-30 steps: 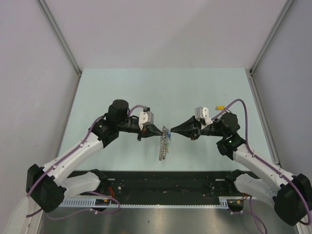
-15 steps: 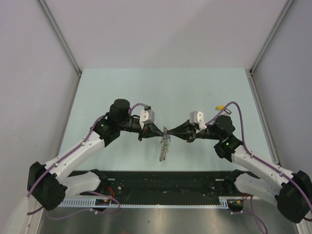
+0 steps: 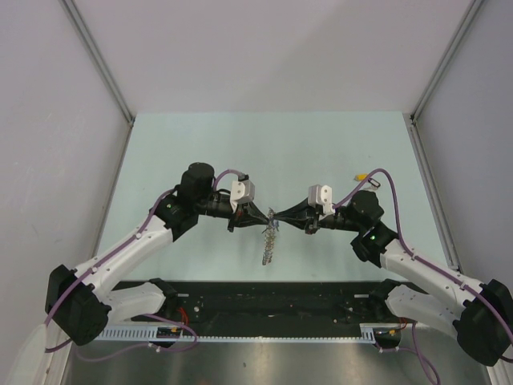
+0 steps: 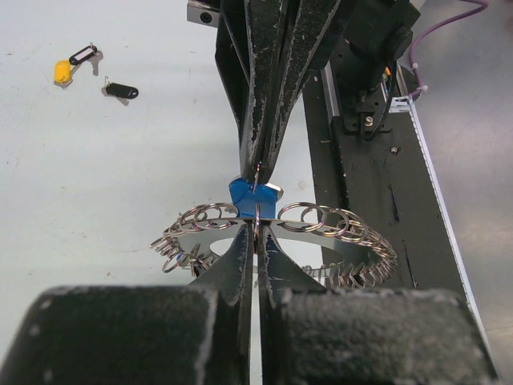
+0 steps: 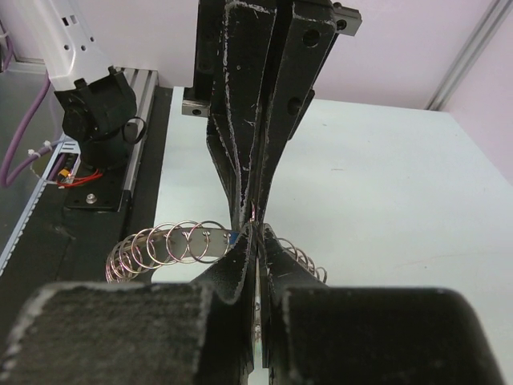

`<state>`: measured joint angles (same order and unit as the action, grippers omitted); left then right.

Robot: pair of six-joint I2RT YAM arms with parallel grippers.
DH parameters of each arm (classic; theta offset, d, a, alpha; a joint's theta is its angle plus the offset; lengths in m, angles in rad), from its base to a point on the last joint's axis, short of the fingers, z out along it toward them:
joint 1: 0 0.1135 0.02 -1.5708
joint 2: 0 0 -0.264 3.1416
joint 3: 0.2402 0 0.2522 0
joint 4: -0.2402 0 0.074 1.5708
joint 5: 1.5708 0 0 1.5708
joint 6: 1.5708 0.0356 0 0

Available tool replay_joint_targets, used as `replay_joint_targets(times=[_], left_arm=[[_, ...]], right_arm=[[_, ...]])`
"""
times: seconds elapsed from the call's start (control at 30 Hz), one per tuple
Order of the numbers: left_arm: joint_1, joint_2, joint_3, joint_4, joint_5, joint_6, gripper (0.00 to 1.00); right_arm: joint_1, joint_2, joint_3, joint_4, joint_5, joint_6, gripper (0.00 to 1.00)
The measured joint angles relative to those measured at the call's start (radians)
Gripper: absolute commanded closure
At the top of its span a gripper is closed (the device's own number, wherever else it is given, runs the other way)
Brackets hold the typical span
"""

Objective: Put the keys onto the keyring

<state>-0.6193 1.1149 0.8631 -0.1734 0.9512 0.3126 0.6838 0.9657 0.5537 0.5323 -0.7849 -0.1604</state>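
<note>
The left gripper (image 4: 256, 241) clamps the keyring (image 3: 270, 245) at its top edge; the right gripper (image 4: 258, 170), tip to tip opposite, pinches the blue key (image 4: 243, 195) touching that edge.

Bright, polished silver metal on the keyring (image 4: 317, 238): flat band smooth, edge ribbed with thin shiny wire loops. Smooth blue plastic and a glint of bare metal on the blue-tagged key (image 4: 243, 195). Glossy plastic on the yellow tag (image 4: 62, 71) and the black tag (image 4: 122, 91). Matt black jaws, scuffed whitish along the edges. Pale mint table (image 4: 96, 184), smooth and matt. Glossy white plastic arm shells (image 3: 128, 253); dull black metal base rail (image 4: 361, 200).
</note>
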Motion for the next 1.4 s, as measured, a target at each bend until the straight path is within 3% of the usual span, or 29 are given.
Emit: replay_joint_targets(times=[1.4], left_arm=[[0.0,0.005,0.0,0.001,0.0,-0.018,1.0]], right_arm=[[0.001,0.006,0.0,-0.005,-0.032,-0.024,1.0]])
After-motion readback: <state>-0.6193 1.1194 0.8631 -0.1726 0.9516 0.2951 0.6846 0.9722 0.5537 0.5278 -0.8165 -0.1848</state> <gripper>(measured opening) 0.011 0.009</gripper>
